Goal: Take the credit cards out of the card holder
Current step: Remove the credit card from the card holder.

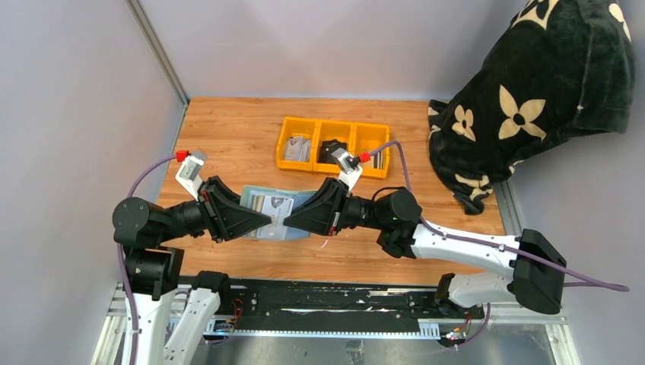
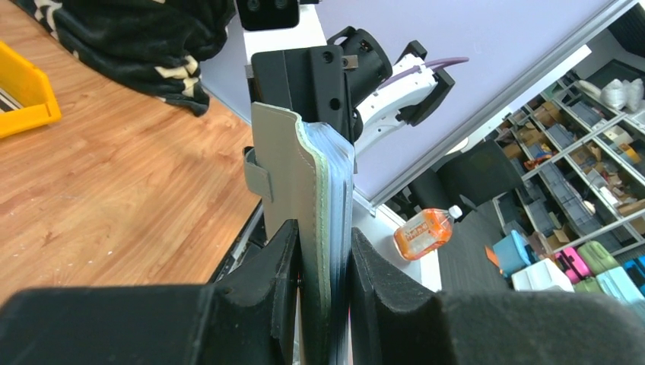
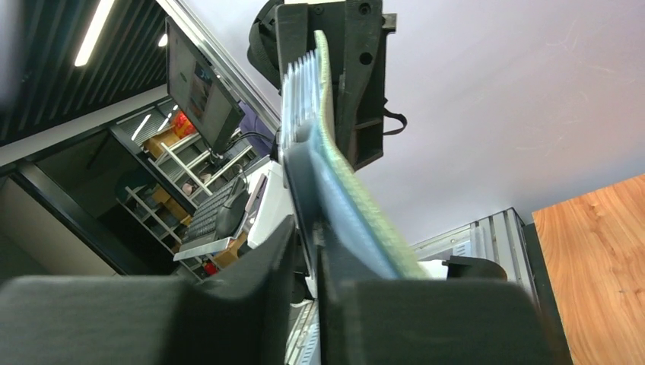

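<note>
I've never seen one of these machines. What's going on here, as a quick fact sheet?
held item: card holder, open, facing up between both arms
left end effector: clamped on one end of it
right end effector: appears clamped on the opposite end
cards: some sit in its pockets
yellow bin: behind; grey flat pieces, likely cards, in left compartment; black object in middle

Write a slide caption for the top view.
Left hand and right hand pinch opposite ends of the open card holder, credit cards showing inside, in front of the yellow bin.
</note>
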{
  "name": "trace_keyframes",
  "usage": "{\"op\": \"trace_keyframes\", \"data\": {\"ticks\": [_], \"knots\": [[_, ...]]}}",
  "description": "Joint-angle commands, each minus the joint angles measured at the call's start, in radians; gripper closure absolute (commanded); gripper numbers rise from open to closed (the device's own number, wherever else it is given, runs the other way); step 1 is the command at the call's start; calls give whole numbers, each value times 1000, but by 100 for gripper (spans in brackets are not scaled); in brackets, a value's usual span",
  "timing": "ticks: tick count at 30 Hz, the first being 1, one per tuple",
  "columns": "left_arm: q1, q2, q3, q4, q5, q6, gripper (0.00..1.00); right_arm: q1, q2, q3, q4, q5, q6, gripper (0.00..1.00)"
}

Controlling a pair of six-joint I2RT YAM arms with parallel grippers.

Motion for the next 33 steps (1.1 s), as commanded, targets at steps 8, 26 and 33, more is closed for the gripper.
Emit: {"op": "trace_keyframes", "data": {"ticks": [8,26,33], "knots": [[-6,-33,-18,-27,36,-44,34,2,36,47,25,-20,-10,100],[-7,-32,-15,91,102,-132,72,5,36,-12,112,52,9,100],[-7,-23,6,89,104,-129,77,5,-5,-58,111,48,3,100]]}}
